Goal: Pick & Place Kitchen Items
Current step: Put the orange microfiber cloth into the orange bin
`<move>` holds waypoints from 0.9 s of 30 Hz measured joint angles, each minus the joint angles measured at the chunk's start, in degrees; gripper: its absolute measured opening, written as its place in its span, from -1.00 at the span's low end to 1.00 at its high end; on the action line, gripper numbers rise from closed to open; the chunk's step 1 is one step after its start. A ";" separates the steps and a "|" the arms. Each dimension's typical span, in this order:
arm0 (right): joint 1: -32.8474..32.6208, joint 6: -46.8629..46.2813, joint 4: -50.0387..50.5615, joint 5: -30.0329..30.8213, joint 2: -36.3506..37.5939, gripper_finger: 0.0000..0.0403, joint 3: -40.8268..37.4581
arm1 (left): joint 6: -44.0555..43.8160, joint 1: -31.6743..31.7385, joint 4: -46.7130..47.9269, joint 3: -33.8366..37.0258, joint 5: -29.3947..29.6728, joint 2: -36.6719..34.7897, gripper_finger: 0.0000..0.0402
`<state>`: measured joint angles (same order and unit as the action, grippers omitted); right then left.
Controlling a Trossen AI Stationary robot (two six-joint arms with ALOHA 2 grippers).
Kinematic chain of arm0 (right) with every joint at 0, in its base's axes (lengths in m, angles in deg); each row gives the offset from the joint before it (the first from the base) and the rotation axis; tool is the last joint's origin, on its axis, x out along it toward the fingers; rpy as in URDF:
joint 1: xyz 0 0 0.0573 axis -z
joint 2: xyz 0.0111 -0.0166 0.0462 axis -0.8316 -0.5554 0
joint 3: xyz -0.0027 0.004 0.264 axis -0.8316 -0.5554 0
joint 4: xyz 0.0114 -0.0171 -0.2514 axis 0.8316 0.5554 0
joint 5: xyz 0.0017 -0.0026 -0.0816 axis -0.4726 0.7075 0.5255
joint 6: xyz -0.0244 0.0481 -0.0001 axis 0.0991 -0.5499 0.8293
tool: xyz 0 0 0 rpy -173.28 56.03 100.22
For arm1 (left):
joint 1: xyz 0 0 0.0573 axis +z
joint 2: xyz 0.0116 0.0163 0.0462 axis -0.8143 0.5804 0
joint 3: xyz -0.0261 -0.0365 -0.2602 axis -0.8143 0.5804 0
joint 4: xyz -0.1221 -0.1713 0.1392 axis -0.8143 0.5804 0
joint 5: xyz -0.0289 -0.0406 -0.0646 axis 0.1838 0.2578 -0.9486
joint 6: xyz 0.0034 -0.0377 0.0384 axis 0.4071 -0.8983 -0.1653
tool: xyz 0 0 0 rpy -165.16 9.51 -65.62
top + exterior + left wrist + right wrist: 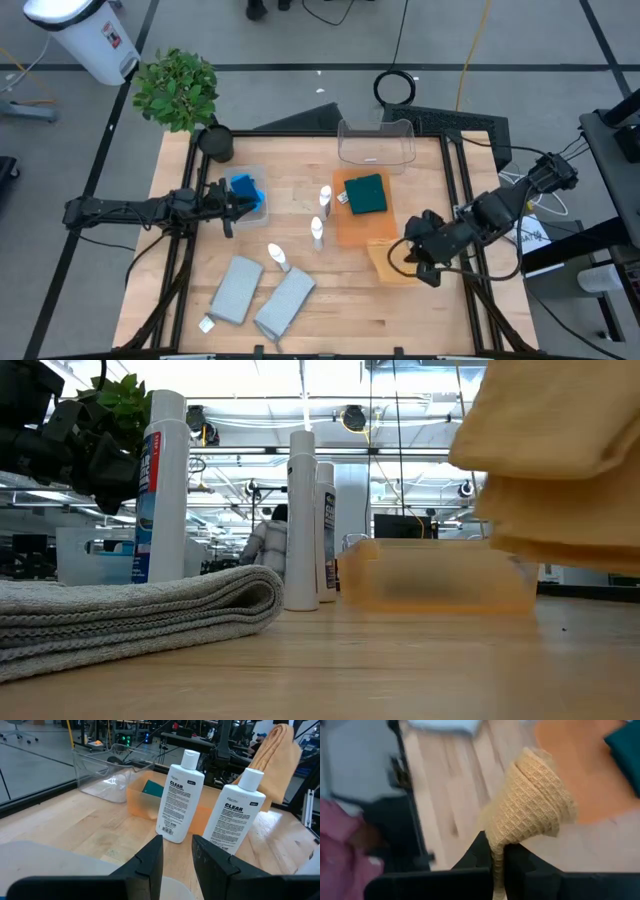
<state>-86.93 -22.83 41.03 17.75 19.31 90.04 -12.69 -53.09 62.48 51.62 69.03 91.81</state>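
Observation:
My right gripper point(410, 258) is shut on an orange cloth point(385, 262), held in the air beside the near right corner of the orange tray point(350, 232). A dark green cloth point(366, 193) lies in that tray. Three white bottles point(326, 197) point(317, 230) point(277, 257) stand upright on the table's middle. Two folded grey cloths point(235, 290) point(285, 303) lie flat near the front edge. My left gripper point(232, 205) rests level at the table's left, open with nothing between its fingers, next to blue sponges point(245, 188) in a clear bin. My right gripper pinches a bunched end of the orange cloth point(498, 851) between its two fingers, slanting down from above on the table's right side. The cloth hangs from the fingers in several folded layers point(560, 460), clear of the table.
An empty clear bin point(375, 143) stands at the far edge behind the tray. A plant point(178, 88) in a dark pot stands at the far left corner. Bare wood lies between the bottles and the tray and along the front right.

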 joint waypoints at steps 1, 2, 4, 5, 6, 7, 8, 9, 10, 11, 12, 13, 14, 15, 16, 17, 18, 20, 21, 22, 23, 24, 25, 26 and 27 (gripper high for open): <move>0.54 1.01 2.87 -0.87 -1.14 -1.00 1.86 | 0.02 0.01 0.00 0.00 -0.02 0.00 -0.46; 0.97 2.08 5.68 -1.85 -2.33 -1.00 3.65 | 0.00 -0.01 0.00 0.00 0.00 0.00 -0.46; 1.67 4.81 11.69 -4.17 -4.77 -1.00 6.46 | 0.00 -0.01 0.00 0.00 0.00 0.00 -0.46; 1.96 6.51 14.74 -5.31 -6.02 -1.00 7.66 | 0.00 -0.02 0.00 0.00 0.00 0.00 -0.46; 2.22 8.35 17.74 -6.31 -7.17 -1.00 8.73 | 0.00 -0.02 0.00 0.00 0.00 0.00 -0.46; 2.41 9.85 20.79 -6.51 -8.32 -1.00 9.77 | 0.00 -0.02 0.00 0.00 -0.02 0.00 -0.46; 2.67 10.72 24.03 -6.07 -9.27 -1.00 10.70 | 0.00 0.00 0.00 0.00 -0.02 0.00 -0.46; 2.94 11.07 26.23 -5.16 -10.23 -1.00 11.41 | 0.00 -0.02 0.00 0.00 -0.02 0.00 -0.46; 3.19 11.64 26.65 -4.43 -11.01 -1.00 11.69 | 0.00 0.00 0.00 0.00 -0.02 0.00 -0.46; 3.54 13.24 26.52 -3.96 -11.25 -1.00 11.57 | 0.00 -0.01 0.00 0.00 0.00 0.00 -0.46; 3.69 15.22 25.37 -3.30 -11.34 -1.00 11.53 | 0.00 0.00 0.00 0.00 0.00 0.00 -0.46; 3.58 16.67 24.80 -2.27 -11.51 -1.00 11.53 | 0.01 -0.02 0.00 0.00 -0.01 0.00 -0.46; 3.42 17.89 25.18 -1.03 -11.92 -1.00 11.65 | 0.00 -0.01 0.00 0.00 -0.01 0.00 -0.46; 3.32 19.19 26.05 0.37 -12.36 -1.00 11.67 | 0.00 -0.01 -0.01 0.00 -0.01 0.01 -0.46; 3.28 20.56 26.64 1.71 -12.81 -1.00 11.57 | 0.00 -0.02 -0.02 0.00 -0.01 0.00 -0.46; 3.28 22.55 26.60 2.76 -13.04 -1.00 11.52 | 0.00 -0.02 0.01 0.00 -0.02 0.00 -0.46; 3.28 24.65 25.79 4.02 -12.99 -1.00 11.48 | 0.00 -0.01 0.01 0.00 -0.02 0.02 -0.46; 3.32 26.96 25.24 8.15 -12.89 -1.00 11.95 | 0.00 -0.01 0.00 0.00 -0.02 0.02 -0.46; 3.74 27.64 25.88 10.10 -12.96 -1.00 12.21 | 0.00 -0.01 0.00 0.00 -0.02 0.02 -0.46; 4.19 28.37 26.36 11.38 -13.00 -1.00 12.27 | 0.00 -0.01 0.00 0.00 -0.02 0.00 -0.46; 4.79 29.23 26.57 11.79 -12.91 -1.00 12.29 | 0.02 -0.02 0.02 0.00 -0.02 0.00 -0.46; 5.50 30.18 26.54 11.88 -12.52 -1.00 12.29 | 0.00 -0.01 0.02 0.00 -0.02 0.02 -0.46; 6.16 30.81 26.29 12.11 -12.14 -1.00 12.36 | 0.00 -0.01 0.00 0.00 -0.02 0.01 -0.46; 6.89 31.61 26.21 13.03 -11.70 -1.00 12.40 | 0.00 -0.02 0.01 0.00 -0.02 0.00 -0.46; 7.71 32.75 26.33 13.70 -11.32 -1.00 12.40 | 0.00 -0.01 0.04 0.00 -0.04 0.02 -0.46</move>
<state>-79.22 9.91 67.37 31.45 7.99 102.44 -12.69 -53.10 62.52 51.62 68.99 91.83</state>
